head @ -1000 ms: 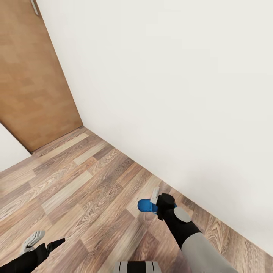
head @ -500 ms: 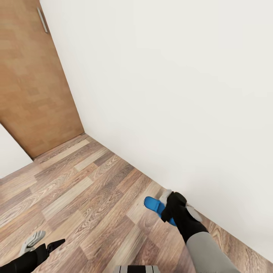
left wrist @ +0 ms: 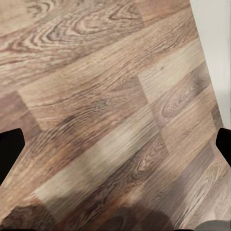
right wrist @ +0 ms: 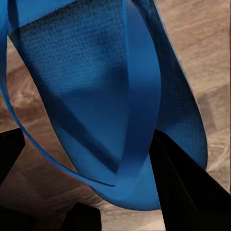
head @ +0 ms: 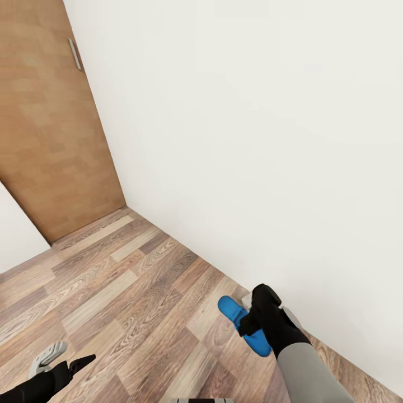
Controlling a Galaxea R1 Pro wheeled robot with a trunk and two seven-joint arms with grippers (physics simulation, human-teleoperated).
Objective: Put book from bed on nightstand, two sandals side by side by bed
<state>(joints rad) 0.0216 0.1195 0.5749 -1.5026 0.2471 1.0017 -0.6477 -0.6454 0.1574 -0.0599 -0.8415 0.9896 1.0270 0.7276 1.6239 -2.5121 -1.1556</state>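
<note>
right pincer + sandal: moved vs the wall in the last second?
Yes. The right pincer with the sandal swung toward the wall baseboard; the sandal's length turned to run alongside it.

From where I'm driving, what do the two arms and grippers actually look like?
The right arm has a light-grey forearm sleeve ending in a black wrist with a round grey joint cap; the right gripper is black with a pale grey back on one finger. The left arm is black, and the left gripper pairs a pointed black finger with a ribbed light-grey one.

Head view: high, tilted down at plank floor point(head: 129, 291), wall point(head: 268, 140) 1 o'clock. Left wrist: close, facing floor. Right wrist: very close on sandal point(right wrist: 106, 96); shared with head view point(head: 243, 324).
</note>
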